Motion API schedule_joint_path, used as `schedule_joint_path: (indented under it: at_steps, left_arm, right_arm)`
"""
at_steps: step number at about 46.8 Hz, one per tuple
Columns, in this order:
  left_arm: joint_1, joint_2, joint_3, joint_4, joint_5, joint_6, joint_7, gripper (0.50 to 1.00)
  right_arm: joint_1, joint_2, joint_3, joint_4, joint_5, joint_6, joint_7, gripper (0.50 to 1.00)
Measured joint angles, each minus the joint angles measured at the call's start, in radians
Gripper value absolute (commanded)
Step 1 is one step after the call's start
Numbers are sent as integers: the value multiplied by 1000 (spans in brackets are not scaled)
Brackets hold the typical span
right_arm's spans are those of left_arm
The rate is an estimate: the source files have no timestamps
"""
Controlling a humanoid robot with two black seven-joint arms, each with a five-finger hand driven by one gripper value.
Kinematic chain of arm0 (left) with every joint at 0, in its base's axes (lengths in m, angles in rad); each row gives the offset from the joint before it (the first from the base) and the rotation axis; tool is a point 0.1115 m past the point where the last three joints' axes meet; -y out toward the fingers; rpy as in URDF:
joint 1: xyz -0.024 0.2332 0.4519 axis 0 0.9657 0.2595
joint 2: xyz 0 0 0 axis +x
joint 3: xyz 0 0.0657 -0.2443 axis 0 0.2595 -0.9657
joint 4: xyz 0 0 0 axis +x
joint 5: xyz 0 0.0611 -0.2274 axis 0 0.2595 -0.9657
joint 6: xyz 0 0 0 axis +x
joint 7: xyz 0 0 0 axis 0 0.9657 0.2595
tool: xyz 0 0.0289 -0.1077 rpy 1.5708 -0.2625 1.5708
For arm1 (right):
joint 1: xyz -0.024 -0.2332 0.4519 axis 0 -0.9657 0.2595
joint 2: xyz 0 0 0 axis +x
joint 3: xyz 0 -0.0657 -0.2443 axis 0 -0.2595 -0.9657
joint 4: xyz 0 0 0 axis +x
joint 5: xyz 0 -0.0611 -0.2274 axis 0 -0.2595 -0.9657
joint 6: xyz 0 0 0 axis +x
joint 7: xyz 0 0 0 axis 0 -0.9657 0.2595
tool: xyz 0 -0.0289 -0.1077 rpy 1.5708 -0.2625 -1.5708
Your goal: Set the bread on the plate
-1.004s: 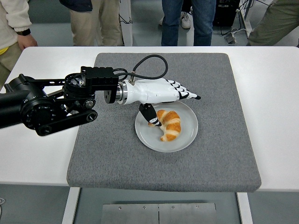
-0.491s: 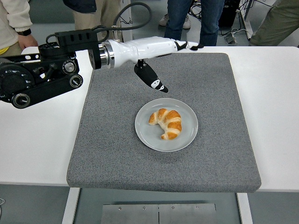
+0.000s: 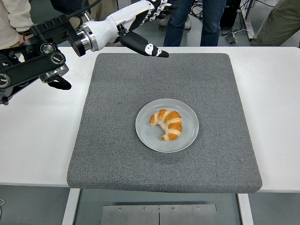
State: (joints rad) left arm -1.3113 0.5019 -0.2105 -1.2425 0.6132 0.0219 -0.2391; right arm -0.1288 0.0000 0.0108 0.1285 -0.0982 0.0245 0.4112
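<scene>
The fingers [image 3: 157, 6] of the left hand [image 3: 136, 21] are released and hold nothing. The hand has risen far behind the plate [image 3: 145, 133], away from the bread [image 3: 167, 123], which lies on the plate alone. The placing seems finished.

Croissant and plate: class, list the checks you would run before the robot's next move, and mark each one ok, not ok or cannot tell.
1. Croissant lies wholly on the plate: ok.
2. Plate sits flat on the grey mat, away from its edges: ok.
3. Left robot hand holds nothing, fingers extended: ok.
4. Left robot hand is clear of the plate, over the mat's far edge: ok.
5. People stand close behind the table's far side, near the raised arm: not ok.
6. Right arm position: cannot tell, not in view.
</scene>
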Motion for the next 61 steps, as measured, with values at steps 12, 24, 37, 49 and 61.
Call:
schedule_joint_path:
  at_steps: [12, 24, 37, 49, 61]
  left_arm:
    - [131, -3, -204, 58, -123, 4, 29, 971]
    - [269, -41, -368, 74, -195, 2, 88, 971]
    - [337, -80, -414, 144, -328, -1, 102, 971]
    - [364, -141, -474, 317, -389, -53, 94, 971]
    - [383, -237, -538, 537, -394, -127, 94, 971]
  right_arm:
    - [0, 0, 0, 0, 0, 0, 0, 1000]
    - [0, 0, 0, 0, 0, 0, 0, 1000]
    - [0, 0, 0, 0, 0, 0, 0, 1000]
    - [-1, 0, 1, 2, 0, 0, 0, 1000]
    - [-8, 0, -1, 0, 0, 1, 0, 1000]
